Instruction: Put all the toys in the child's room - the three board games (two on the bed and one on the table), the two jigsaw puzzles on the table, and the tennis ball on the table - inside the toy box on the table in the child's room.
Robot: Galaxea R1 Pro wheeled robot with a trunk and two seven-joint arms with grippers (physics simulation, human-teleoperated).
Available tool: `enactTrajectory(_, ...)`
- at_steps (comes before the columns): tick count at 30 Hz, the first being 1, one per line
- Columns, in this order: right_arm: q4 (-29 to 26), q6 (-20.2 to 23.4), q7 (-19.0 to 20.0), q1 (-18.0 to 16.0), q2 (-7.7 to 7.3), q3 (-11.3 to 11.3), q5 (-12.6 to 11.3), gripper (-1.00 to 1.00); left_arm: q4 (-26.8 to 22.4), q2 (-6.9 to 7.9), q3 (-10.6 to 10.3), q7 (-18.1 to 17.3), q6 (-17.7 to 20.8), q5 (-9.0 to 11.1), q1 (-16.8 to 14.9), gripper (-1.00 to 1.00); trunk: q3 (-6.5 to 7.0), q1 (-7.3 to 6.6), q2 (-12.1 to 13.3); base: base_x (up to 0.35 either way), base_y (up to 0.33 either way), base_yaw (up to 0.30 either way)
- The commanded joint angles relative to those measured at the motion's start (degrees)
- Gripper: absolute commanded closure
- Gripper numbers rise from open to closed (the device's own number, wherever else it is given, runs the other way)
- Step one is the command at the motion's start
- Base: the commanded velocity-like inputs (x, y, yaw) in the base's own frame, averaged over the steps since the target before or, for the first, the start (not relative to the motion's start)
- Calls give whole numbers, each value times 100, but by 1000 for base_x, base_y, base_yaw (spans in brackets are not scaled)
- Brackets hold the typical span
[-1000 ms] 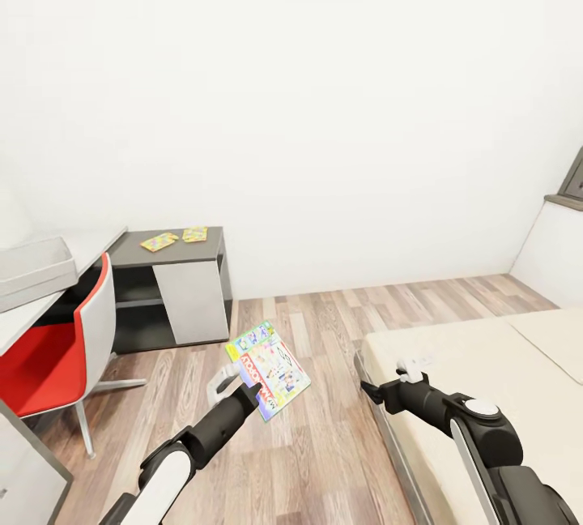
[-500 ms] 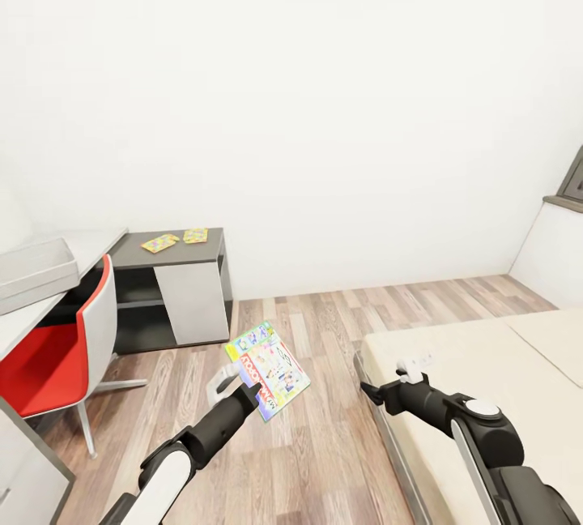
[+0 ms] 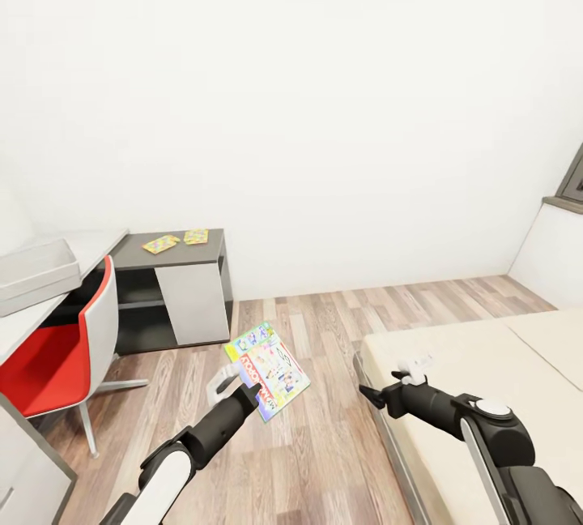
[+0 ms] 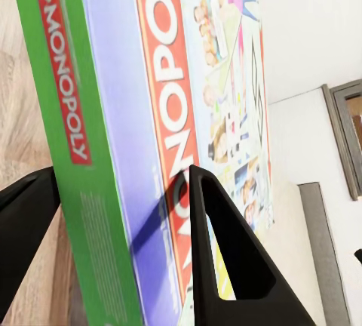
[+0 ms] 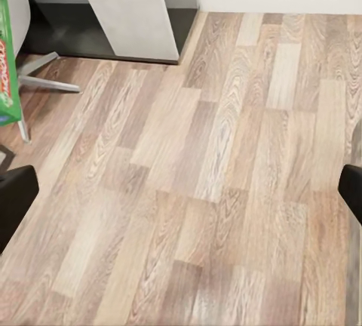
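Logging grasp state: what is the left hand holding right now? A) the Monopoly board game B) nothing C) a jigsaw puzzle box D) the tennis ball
A: in the left wrist view the left hand has its fingers clamped on either side of the green-edged Monopoly box.

A rendered home bedroom with a study corner is indicated by a wood-plank floor [image 3: 324,322], plain white walls, a low bed [image 3: 486,363] with beige mattress, a red-and-white swivel chair [image 3: 61,347] at a pale tabletop [image 3: 20,322], and a dark cabinet [image 3: 174,290].
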Motion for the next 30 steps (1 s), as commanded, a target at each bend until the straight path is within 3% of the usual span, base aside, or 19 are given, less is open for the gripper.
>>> enactTrajectory(1,-5,19,70,-7,1,-16,52,-100,-9,5,-10,59,4,50,-6,100,6,-19,30,0,0,0)
enactTrajectory(10,-6,18,130,-10,1,-48,52,-100,-2,5,-7,59,4,50,-6,100,167,-216,390,0,0,0)
enactTrajectory(30,-3,11,128,-12,26,-54,59,-100,6,-2,-9,65,7,50,-11,100,167,-216,390,0,0,0)
